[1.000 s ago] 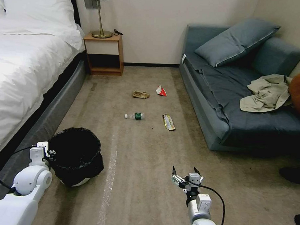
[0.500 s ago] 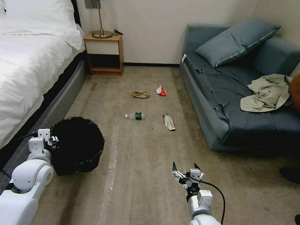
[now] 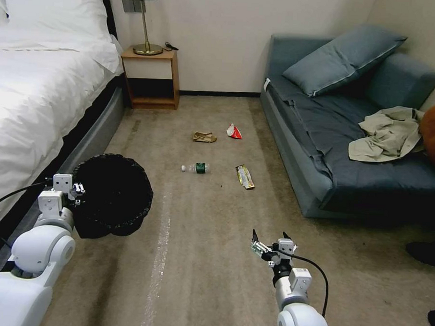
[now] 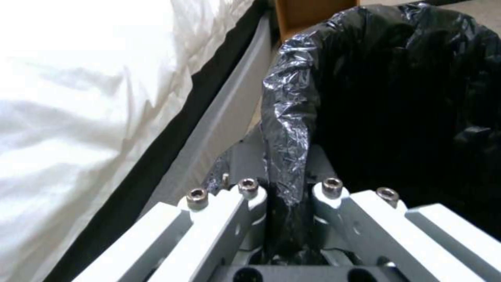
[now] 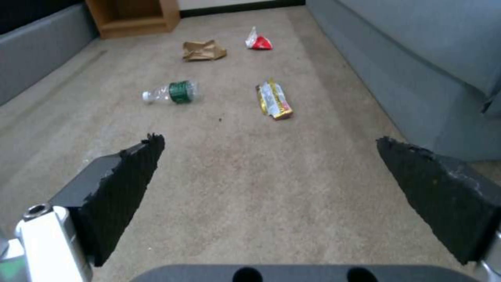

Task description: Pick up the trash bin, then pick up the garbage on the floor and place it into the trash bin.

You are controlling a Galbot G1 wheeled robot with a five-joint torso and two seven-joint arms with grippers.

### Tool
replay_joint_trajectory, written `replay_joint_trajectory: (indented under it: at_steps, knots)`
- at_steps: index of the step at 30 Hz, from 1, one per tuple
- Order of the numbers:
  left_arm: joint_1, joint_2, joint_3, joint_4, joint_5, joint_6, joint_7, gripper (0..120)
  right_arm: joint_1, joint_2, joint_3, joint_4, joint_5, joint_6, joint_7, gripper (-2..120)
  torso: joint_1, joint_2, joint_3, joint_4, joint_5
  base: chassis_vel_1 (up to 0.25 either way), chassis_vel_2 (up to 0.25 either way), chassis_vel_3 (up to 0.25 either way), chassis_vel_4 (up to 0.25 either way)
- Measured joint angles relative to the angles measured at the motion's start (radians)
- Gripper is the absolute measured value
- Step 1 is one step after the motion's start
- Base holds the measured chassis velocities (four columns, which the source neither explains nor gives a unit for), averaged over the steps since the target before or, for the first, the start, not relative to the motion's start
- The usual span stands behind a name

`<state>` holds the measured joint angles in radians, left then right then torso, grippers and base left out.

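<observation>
Our left gripper [image 4: 289, 196] pinches the trash bin [image 3: 111, 194] by its slippery bag-lined rim, near left. It looks light. Our right gripper [image 3: 270, 242] hangs wide open, empty; bottle [image 3: 196, 168] lies farther off.

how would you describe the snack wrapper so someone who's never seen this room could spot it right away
Start at the blue-grey sofa on the right and look to the carpet just beside its front edge. The gold snack wrapper lies there flat, the litter piece nearest the sofa, with the clear bottle farther toward the bed. It is long, narrow and shiny gold, unlike the crumpled brown paper bag and the red-and-white packet beyond.
</observation>
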<state>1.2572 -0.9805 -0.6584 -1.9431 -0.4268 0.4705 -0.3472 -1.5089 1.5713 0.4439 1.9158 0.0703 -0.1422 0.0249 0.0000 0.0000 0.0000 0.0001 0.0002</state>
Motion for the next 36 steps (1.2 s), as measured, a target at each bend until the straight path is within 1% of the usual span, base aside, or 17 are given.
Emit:
replay_joint_trajectory:
  at_steps: [10, 12, 13, 14, 16, 18, 29, 36]
  knots:
    - [0.011, 0.0, -0.006, -0.027, 0.018, 0.001, 0.004, 5, 0.032, -0.042, -0.003, -0.01, 0.024, -0.025, 0.001, 100, 0.0, 0.0, 0.0, -0.0001, 0.0, 0.0, 0.0, 0.0, 0.0]
    - [0.013, -0.003, -0.006, -0.027, 0.031, 0.003, 0.005, 5, 0.042, -0.066, -0.002, -0.014, 0.035, -0.034, 0.001, 100, 0.0, 0.0, 0.0, 0.0, -0.0001, 0.0, 0.0, 0.0, 0.0]
    - [0.013, -0.003, -0.006, -0.027, 0.031, 0.003, 0.005, 5, 0.042, -0.066, -0.002, -0.014, 0.035, -0.034, 0.001, 100, 0.0, 0.0, 0.0, 0.0, -0.0001, 0.0, 0.0, 0.0, 0.0]
    - [0.015, -0.006, -0.006, -0.027, 0.04, 0.002, 0.007, 5, 0.049, -0.085, -0.001, -0.018, 0.043, -0.038, 0.002, 100, 0.0, 0.0, 0.0, -0.0001, -0.0001, 0.0, 0.0, 0.0, 0.0]
    - [0.017, -0.007, -0.005, -0.027, 0.044, 0.003, 0.008, 5, 0.051, -0.093, 0.0, -0.02, 0.047, -0.041, 0.002, 100, 0.0, 0.0, 0.0, 0.0, -0.0002, 0.0, 0.0, 0.0, 0.0]
    - [0.02, -0.011, -0.005, -0.027, 0.056, 0.002, 0.013, 5, 0.064, -0.121, 0.0, -0.024, 0.068, -0.054, 0.004, 100, 0.0, 0.0, 0.0, -0.0001, -0.0002, 0.0, 0.0, 0.0, 0.0]
    - [0.024, -0.021, -0.005, -0.023, 0.085, -0.003, 0.017, 5, 0.111, -0.172, -0.009, -0.048, 0.119, -0.085, 0.008, 100, 0.0, 0.0, 0.0, -0.0001, -0.0002, 0.0, 0.0, 0.0, 0.0]
    - [0.022, -0.022, -0.006, -0.022, 0.091, -0.003, 0.018, 5, 0.126, -0.186, -0.016, -0.064, 0.139, -0.09, 0.008, 100, 0.0, 0.0, 0.0, -0.0002, -0.0002, 0.0, 0.0, 0.0, 0.0]
